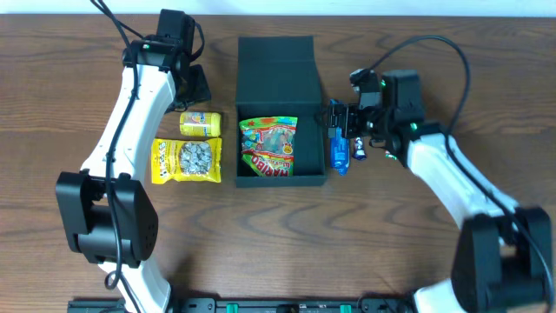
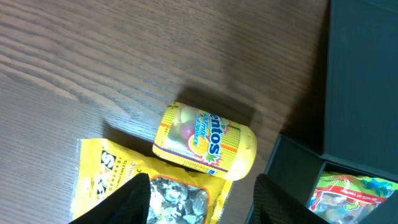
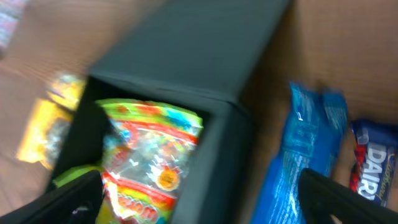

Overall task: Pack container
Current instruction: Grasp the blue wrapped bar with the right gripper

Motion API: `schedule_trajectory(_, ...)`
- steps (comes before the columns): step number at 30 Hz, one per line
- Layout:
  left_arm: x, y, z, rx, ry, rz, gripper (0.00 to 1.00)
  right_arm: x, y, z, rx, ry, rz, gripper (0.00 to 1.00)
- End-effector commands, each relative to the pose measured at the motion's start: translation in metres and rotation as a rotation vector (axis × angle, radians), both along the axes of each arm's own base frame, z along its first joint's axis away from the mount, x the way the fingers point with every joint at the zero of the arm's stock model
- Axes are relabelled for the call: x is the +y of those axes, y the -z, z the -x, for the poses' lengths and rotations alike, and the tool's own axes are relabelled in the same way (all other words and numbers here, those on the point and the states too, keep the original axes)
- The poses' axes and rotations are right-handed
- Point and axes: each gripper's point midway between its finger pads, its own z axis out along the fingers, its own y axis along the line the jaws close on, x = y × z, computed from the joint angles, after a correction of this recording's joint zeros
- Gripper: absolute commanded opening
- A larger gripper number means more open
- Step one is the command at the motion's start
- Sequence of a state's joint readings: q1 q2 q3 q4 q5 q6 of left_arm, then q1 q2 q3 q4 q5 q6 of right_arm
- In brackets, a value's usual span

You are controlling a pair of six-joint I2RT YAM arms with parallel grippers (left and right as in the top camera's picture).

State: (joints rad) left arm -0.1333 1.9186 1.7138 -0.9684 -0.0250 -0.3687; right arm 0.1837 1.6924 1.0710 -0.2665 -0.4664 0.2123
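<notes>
Box (image 1: 276, 61): table centre, lid open, gummy packet (image 1: 269, 146) inside.
Blue packet (image 1: 339, 148): just right of box, long axis along its wall.
Right gripper (image 3: 200, 180): spread, over blue packet; nearer arm.
Left gripper (image 2: 200, 186): spread, empty, left of box.

We saw soft, even light on the desk (image 1: 287, 252) overhead; the right wrist view was smeared with blur, the left wrist view crisp.

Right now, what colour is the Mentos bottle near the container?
Yellow with blue lettering. The Mentos bottle shows best in the left wrist view.
</notes>
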Motion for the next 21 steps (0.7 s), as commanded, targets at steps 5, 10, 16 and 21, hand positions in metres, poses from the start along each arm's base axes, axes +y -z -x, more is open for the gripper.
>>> schedule_trajectory(5,0.005,-0.013,-0.003,-0.031,-0.003,0.008,0.55,-0.021,0.018,-0.015,0.083,0.059,0.143,0.76)
schedule_trajectory(10,0.005,-0.014,-0.005,-0.039,-0.004,0.009,0.56,-0.014,0.036,-0.004,0.14,0.036,0.17,0.63)
schedule_trajectory(16,0.005,-0.014,-0.005,-0.042,-0.004,0.009,0.57,-0.011,0.059,0.003,0.194,0.026,0.214,0.66)
schedule_trajectory(21,0.005,-0.014,-0.005,-0.042,-0.003,0.01,0.57,-0.018,0.078,0.009,0.231,0.024,0.29,0.69)
